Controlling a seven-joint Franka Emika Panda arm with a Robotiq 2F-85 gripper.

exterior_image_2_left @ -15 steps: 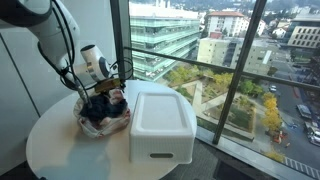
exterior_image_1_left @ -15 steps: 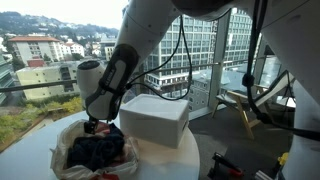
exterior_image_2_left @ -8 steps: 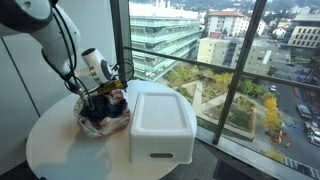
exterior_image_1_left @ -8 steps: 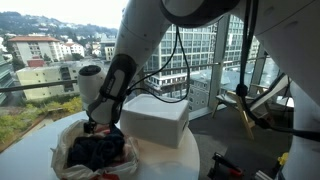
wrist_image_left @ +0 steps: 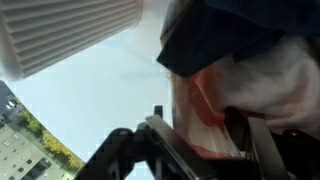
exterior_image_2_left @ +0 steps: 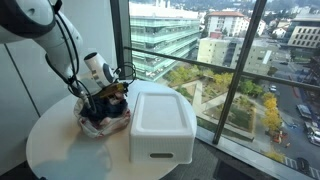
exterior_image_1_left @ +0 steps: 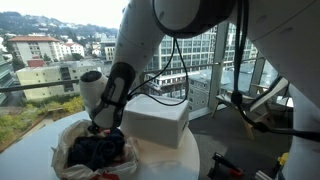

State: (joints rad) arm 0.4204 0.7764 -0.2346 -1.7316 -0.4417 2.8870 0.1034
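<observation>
My gripper (exterior_image_1_left: pixel 97 128) (exterior_image_2_left: pixel 105 98) is lowered into a heap of laundry on the round white table (exterior_image_2_left: pixel 60 150). The heap is a dark blue garment (exterior_image_1_left: pixel 95 152) (wrist_image_left: pixel 220 40) lying in a white plastic bag. In the wrist view a fold of white plastic with a red edge (wrist_image_left: pixel 205 105) fills the gap of the gripper (wrist_image_left: pixel 208 132). One finger (wrist_image_left: pixel 165 138) stands on each side of that fold. Whether they pinch it I cannot tell.
A large white ribbed plastic box (exterior_image_1_left: pixel 155 122) (exterior_image_2_left: pixel 160 120) (wrist_image_left: pixel 70 35) sits right beside the heap, close to the arm. Floor-to-ceiling windows (exterior_image_2_left: pixel 200 60) run behind the table. A wooden-framed chair (exterior_image_1_left: pixel 245 105) is on the floor further off.
The jaws have narrowed around the plastic fold. The arm has sunk slightly into the heap; the box and the table stay as they were.
</observation>
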